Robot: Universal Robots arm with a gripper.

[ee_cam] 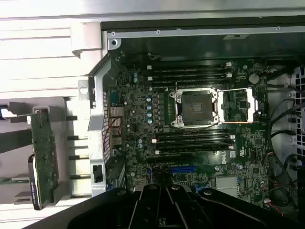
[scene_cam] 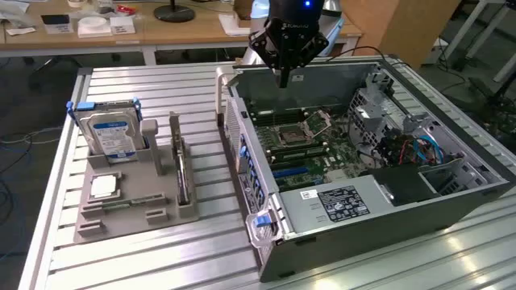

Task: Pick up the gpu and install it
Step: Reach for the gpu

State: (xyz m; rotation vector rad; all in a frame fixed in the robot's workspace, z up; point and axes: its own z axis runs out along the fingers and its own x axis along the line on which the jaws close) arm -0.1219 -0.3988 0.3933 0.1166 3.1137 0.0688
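The gpu [scene_cam: 182, 172] stands edge-on in a slot of the grey holder [scene_cam: 133, 208], on the exterior view's left of the open computer case [scene_cam: 379, 205]. In the wrist view the gpu [ee_cam: 44, 152] shows as a greenish card beside the case's rear wall. My gripper [scene_cam: 284, 81] hangs over the far part of the case, above the motherboard [scene_cam: 303, 142], well apart from the gpu. Its fingers are shut together with nothing between them. In the wrist view the gripper [ee_cam: 167, 191] points down at the motherboard [ee_cam: 190, 124].
A silver hard drive [scene_cam: 113, 136] with a blue-white label stands at the holder's far end. Cables [scene_cam: 415, 151] and a silver-grey power supply [scene_cam: 342, 202] fill the case's near and right parts. A slatted metal table [scene_cam: 161, 260] carries everything; desks stand behind.
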